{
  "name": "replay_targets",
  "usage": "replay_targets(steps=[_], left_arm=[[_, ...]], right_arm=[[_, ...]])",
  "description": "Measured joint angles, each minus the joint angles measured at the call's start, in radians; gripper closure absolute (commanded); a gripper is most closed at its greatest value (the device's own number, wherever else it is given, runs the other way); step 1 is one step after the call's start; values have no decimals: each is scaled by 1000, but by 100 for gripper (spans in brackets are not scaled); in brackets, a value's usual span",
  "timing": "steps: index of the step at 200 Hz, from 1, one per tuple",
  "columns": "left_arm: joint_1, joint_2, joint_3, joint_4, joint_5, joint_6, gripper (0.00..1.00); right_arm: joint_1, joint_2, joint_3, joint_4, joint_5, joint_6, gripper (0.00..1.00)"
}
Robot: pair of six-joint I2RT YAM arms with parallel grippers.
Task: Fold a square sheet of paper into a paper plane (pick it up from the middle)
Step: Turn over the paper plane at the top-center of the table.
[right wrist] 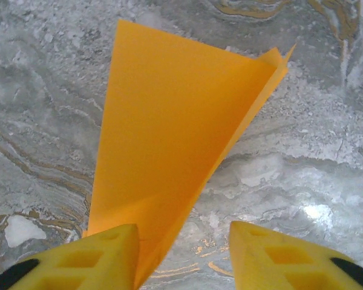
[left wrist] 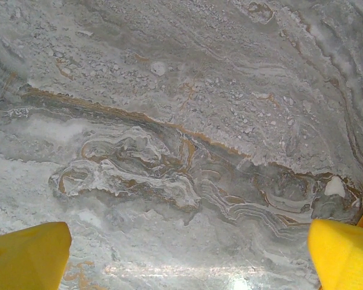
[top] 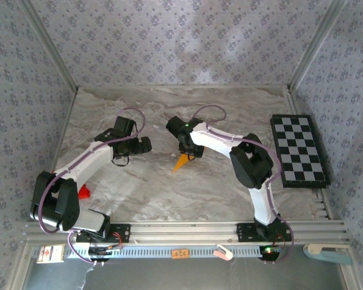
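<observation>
The front half of the counter (top: 169, 199) is mostly bare, so there is lots of room to pass. The folded orange paper (top: 180, 162) is in the middle, just beside one of the right fingers (right wrist: 103, 260). A checkerboard (top: 298, 150) fills the right side. A small red block (top: 83, 192) sits by the left arm (top: 78, 166). Walls (top: 169, 42) close three sides.

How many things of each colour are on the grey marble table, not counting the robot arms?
Orange-yellow folded sheet of paper: 1
Black-and-white checkerboard: 1
Small red block, partly behind the left arm: 1
Total: 3
</observation>
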Motion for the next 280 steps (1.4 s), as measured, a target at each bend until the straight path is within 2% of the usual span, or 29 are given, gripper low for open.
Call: replay_targets(steps=[15,101,159,177,197,225,280], left_arm=[[0,0,0,1,0,0,0],[0,1,0,3,4,0,0],[0,13,0,3,4,0,0],[1,13,0,3,4,0,0],[20,13,-2,14,31,-2,0],[98,8,-34,52,99,-22,0],[236,-25,-117,116,214,-107,0]], right_arm=[[2,-1,0,-3,6,11,66],[3,-1,0,-5,-14,30,72],[-3,-1,0,1,-31,32,90],[-10,-6,-2,3,-24,20,100],[-21,-28,-6,17,-21,-43,100],[-45,-83,1,59,-43,-181,100],[-46,-95,94,204,-238,-452,100]])
